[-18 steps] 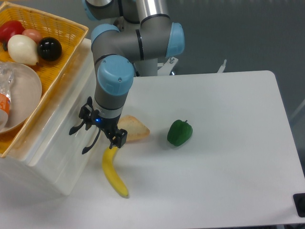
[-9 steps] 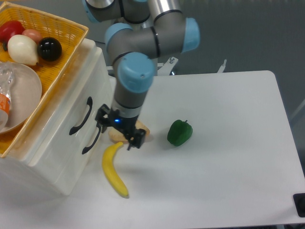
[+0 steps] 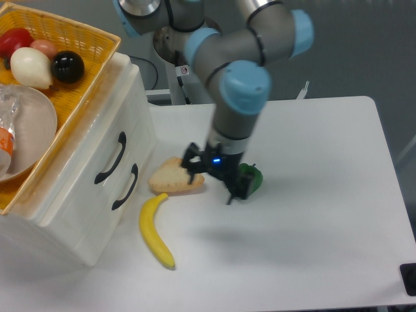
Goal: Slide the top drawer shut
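1. The glossy cream-white top drawer [image 3: 107,146] sits flush in the front of the cream-white cabinet [image 3: 78,221] at the left of the scene, with its black curved bar handle [image 3: 110,158] on the front.
2. Just below and nearer lies the matching lower drawer front [image 3: 127,195] with its own black handle [image 3: 125,187]; both fronts look level with each other.
3. The black two-finger gripper [image 3: 218,179] hangs over the white table [image 3: 312,227], well to the right of the cabinet and apart from both handles.
4. The claw's fingers point down towards the table; I cannot tell how wide they stand, and nothing shows between them.
5. A small blue light glows on the gripper body, and the grey arm with light-blue joint caps [image 3: 244,84] rises behind it.
6. A tan slice of bread [image 3: 172,179] lies just left of the gripper, near the cabinet front.
7. A green bell pepper [image 3: 252,177] lies just right of the gripper, partly hidden by it.
8. A yellow banana [image 3: 155,231] lies nearer, below the bread, close to the cabinet's lower corner.
9. On top of the cabinet rests a yellow woven basket [image 3: 91,49] holding a black ball [image 3: 67,66], a cream-white round piece [image 3: 30,68] and a red one [image 3: 14,40].
10. A pale bowl [image 3: 36,127] also sits in the basket at its near left.
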Robot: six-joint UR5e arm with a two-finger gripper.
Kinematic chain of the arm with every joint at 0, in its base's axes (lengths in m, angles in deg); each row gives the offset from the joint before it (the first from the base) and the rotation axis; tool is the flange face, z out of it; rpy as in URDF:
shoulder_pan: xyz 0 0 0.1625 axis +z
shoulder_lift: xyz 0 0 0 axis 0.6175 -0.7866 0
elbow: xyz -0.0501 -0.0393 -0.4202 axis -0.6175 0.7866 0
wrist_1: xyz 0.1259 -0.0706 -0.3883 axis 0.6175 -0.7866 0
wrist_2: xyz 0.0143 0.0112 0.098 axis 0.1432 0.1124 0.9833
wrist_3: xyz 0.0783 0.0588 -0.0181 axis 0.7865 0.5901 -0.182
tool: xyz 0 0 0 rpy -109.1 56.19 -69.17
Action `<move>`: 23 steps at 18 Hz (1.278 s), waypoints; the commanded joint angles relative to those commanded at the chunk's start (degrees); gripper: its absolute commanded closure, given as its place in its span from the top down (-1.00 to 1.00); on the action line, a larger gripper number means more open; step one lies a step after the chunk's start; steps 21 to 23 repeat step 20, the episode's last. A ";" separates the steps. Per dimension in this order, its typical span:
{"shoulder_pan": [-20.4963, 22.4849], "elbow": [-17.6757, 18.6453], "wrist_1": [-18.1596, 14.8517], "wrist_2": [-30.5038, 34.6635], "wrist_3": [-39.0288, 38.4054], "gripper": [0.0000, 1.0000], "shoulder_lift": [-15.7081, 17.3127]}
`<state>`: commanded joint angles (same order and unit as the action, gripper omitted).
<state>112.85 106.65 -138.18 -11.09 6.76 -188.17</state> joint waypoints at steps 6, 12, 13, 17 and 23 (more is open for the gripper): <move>8.79 0.00 0.00 2.66 20.38 1.00 -1.84; 13.02 0.18 -0.26 6.15 32.45 1.00 -3.08; 13.02 0.18 -0.26 9.48 34.98 1.00 -3.25; 12.67 0.00 -0.18 13.99 39.41 1.00 -4.30; 12.49 0.00 -0.09 13.82 39.41 1.00 -5.01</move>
